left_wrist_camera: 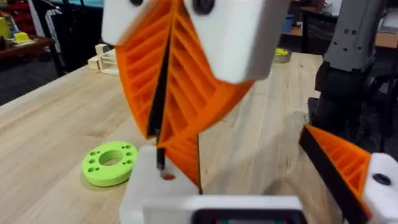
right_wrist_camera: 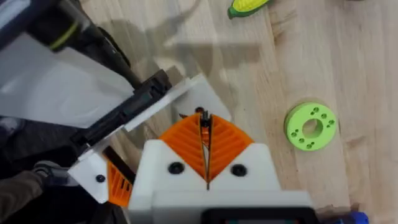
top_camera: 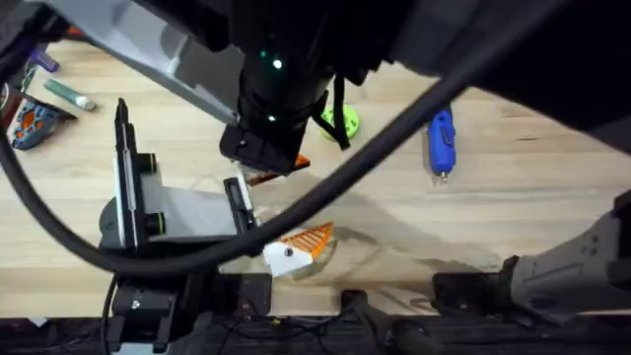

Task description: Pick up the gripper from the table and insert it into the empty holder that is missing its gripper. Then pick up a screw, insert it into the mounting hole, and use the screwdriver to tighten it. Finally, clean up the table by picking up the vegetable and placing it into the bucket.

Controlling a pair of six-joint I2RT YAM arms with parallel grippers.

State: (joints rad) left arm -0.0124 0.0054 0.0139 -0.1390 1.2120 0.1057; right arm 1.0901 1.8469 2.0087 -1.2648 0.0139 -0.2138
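- Step in hand: second one, putting the screw into the mounting hole. No screw is placed yet as far as I can tell, and the cleanup is not started.
- Right gripper (right_wrist_camera: 203, 124): ribbed pads pressed together, pinching a small screw. The thin black screw shows at the tips between them, and it hangs tip-down right over the holder.
- Left gripper (top_camera: 291, 247): spread wide and holding nothing, lying low by the near edge of the table (top_camera: 532, 207), about mid-length. One side is the holder with its orange finger in place, the other carries its orange finger.
- The screw's low end is at or just above the hole in the holder's top face. I can't tell whether it's seated.
- Next move, my read: a straight push down into the mounting hole, with the screw square to the holder and the left arm held rigid as the fixture. Any tilt probably jams it.
- Materials: the gripper is orange printed plastic, a triangular lattice of ribs with some give. The holder is a hard, smooth white wedge with a small hole on top.
- Screwdriver (top_camera: 440, 138): blue, pen-shaped with a thin metal tip, lying loose toward the far edge, well apart from the work.
- Vegetable (right_wrist_camera: 249, 6): yellow-green and oblong, lying on the bare wood.
- Lime disc (left_wrist_camera: 109, 163): flat with a centre hole, beside the holder; not part of the task.
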